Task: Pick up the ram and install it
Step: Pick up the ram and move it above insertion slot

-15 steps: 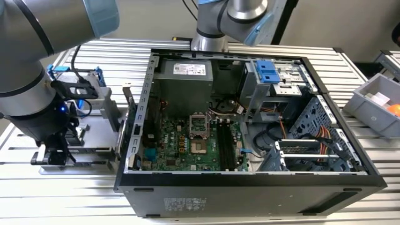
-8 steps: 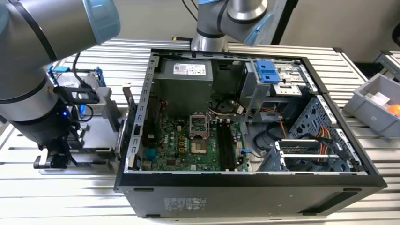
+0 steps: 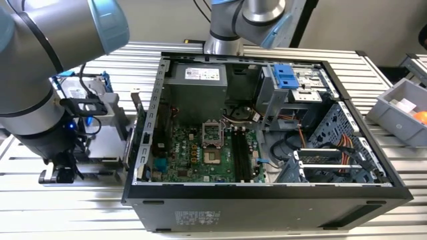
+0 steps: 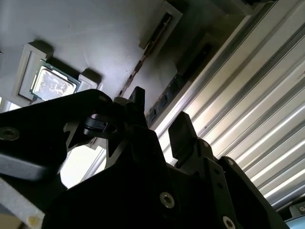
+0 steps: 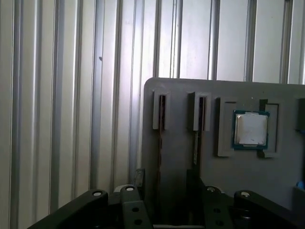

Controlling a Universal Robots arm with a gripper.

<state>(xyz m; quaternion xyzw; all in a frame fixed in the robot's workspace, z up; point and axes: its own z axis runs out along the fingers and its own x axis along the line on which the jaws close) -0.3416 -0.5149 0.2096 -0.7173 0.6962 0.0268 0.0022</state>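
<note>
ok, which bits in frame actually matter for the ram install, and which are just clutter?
Job: ram, edge-on in grey holder; gripper, fingers open near it; motherboard memory slots.
Lying about: square silver chip; hard drive in blue-handled frame; grey bin.

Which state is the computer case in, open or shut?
Open: the computer case lies on its side with no side panel, leaving the motherboard exposed.

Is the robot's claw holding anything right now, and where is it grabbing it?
Nothing. The gripper is open and empty, hovering over the gray tray where the ram stands in its slot.
</note>
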